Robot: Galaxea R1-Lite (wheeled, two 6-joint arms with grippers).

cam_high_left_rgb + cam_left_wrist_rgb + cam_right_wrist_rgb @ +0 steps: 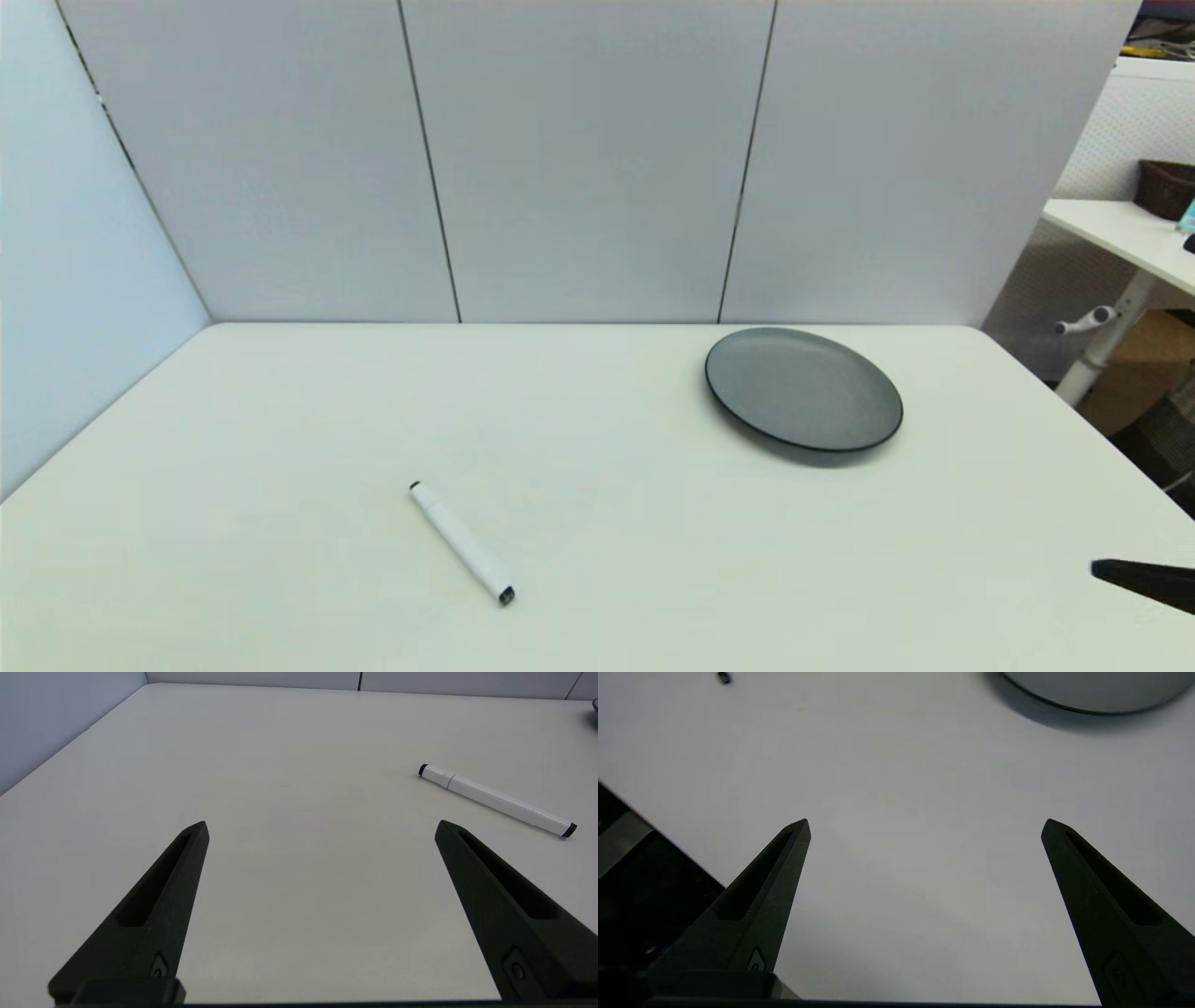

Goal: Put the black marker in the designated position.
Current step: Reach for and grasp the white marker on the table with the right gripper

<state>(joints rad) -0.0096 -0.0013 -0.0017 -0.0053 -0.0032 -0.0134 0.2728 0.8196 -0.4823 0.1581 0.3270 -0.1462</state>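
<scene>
White table (280, 420), grey partition walls (579, 159).

Lab bench: white table (280, 420), partition panels (579, 159).

Smooth off-white tabletop (280, 420): two items only. Slim white-barrelled marker with black tips (461, 543) lies flat, front-left of centre, bare surface on all sides; access from above and from either side is open. Round grey plate with dark rim (804, 388) sits back-right, well apart from the marker, low profile. Pale panel walls (597, 159) close off the back edge and the left edge. Left gripper (321, 828), fingers spread wide, has only bare table between them; marker lies just off to one side. Right gripper (926, 826), fingers likewise spread, faces bare table, plate rim farther ahead.
</scene>
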